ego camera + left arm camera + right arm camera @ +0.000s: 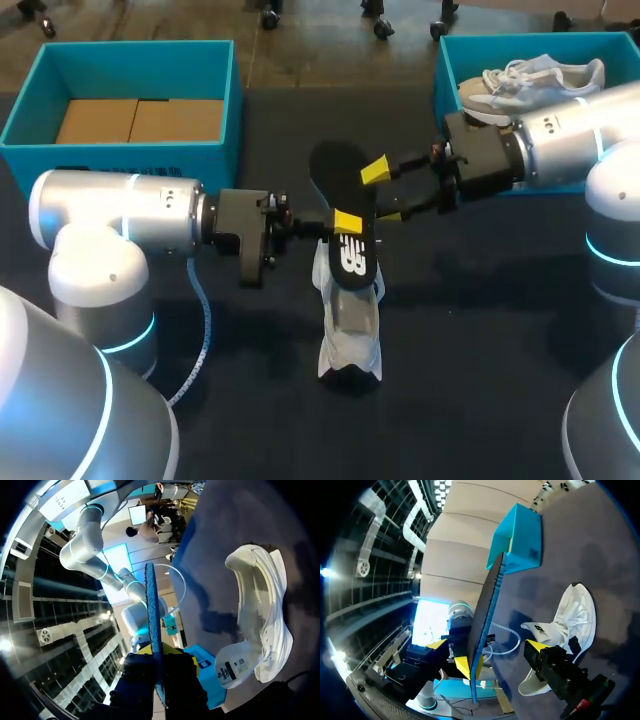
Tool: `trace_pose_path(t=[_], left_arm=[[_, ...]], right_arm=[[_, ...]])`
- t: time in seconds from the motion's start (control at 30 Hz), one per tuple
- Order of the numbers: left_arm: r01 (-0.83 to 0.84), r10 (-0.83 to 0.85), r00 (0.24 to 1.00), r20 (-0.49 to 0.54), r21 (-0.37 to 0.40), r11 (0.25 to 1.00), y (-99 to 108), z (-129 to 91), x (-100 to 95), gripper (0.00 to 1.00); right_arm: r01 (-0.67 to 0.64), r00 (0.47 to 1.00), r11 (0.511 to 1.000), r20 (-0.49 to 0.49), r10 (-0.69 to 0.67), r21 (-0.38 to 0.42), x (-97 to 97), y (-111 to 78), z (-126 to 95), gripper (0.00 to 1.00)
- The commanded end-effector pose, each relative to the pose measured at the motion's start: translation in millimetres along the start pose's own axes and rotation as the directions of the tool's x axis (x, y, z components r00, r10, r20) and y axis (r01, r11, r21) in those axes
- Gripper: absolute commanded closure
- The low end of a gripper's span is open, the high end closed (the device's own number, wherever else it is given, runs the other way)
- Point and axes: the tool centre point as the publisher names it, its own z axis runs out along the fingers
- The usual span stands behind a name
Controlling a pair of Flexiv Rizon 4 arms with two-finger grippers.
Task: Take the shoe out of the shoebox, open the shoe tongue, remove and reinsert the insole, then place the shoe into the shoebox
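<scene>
Left gripper (345,224) is pinching insole (342,185) over white shoe (350,325); right gripper (384,192) is hanging spread around that insole; second shoe (530,82) is sitting in right shoebox (445,70).

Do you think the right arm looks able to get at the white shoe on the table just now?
Probably yes: the right gripper, close by, has open, empty jaws, and the shoe lies mostly uncovered; only the insole in the left gripper overhangs one end.

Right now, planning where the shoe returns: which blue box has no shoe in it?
The box on my left arm's side: only its cardboard floor shows. The other box holds a white shoe.
</scene>
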Motion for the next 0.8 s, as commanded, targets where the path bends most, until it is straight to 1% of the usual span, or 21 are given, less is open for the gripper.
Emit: trace_pose_path(t=[0.03, 0.13, 0.23, 0.27, 0.3, 0.4, 0.53, 0.57, 0.8], left_arm=[[-0.01, 0.01, 1.0, -0.001, 0.002, 1.0, 0.9, 4.6, 2.4, 1.0], [-0.015, 0.015, 1.0, 0.002, -0.004, 1.0, 0.5, 5.0, 3.5, 1.0], [-0.017, 0.017, 1.0, 0.002, -0.007, 1.0, 0.5, 5.3, 4.5, 1.0], [-0.017, 0.017, 1.0, 0.003, -0.009, 1.0, 0.4, 5.3, 4.6, 1.0], [-0.017, 0.017, 1.0, 0.004, -0.01, 1.0, 0.4, 5.3, 4.7, 1.0], [-0.023, 0.023, 1.0, 0.006, -0.015, 1.0, 0.3, 4.8, 5.0, 1.0], [-0.028, 0.029, 1.0, 0.008, -0.023, 0.999, 0.4, 3.6, 4.7, 1.0], [-0.03, 0.03, 1.0, 0.008, -0.025, 0.999, 0.5, 3.4, 4.7, 1.0], [-0.035, 0.035, 0.999, 0.006, -0.031, 0.999, 0.0, 1.4, 6.7, 1.0]], right_arm=[[-0.01, 1.0, 1.0, -0.006, 0.01, -0.005, 0.2, 0.6, 6.1, 0.07], [-0.02, 1.0, 1.0, -0.001, 0.02, -0.004, 1.8, 0.4, 9.5, 0.2], [-0.029, 1.0, 1.0, -0.009, 0.029, -0.003, 1.7, -0.2, 12.1, 0.36], [-0.032, 0.999, 0.999, -0.012, 0.032, -0.004, 1.4, -0.5, 12.9, 0.39], [-0.035, 0.999, 0.999, -0.016, 0.035, -0.004, 1.2, -0.9, 13.6, 0.45], [-0.038, 0.999, 0.999, -0.027, 0.038, -0.004, 1.1, -1.5, 15.2, 0.5], [-0.041, 0.998, 0.999, -0.039, 0.041, -0.007, 1.7, -2.3, 17.9, 0.48], [-0.042, 0.998, 0.999, -0.042, 0.041, -0.008, 1.8, -2.6, 18.8, 0.5], [-0.043, 0.998, 0.999, -0.056, 0.042, -0.01, 2.8, -1.6, 24.7, 0.53]])
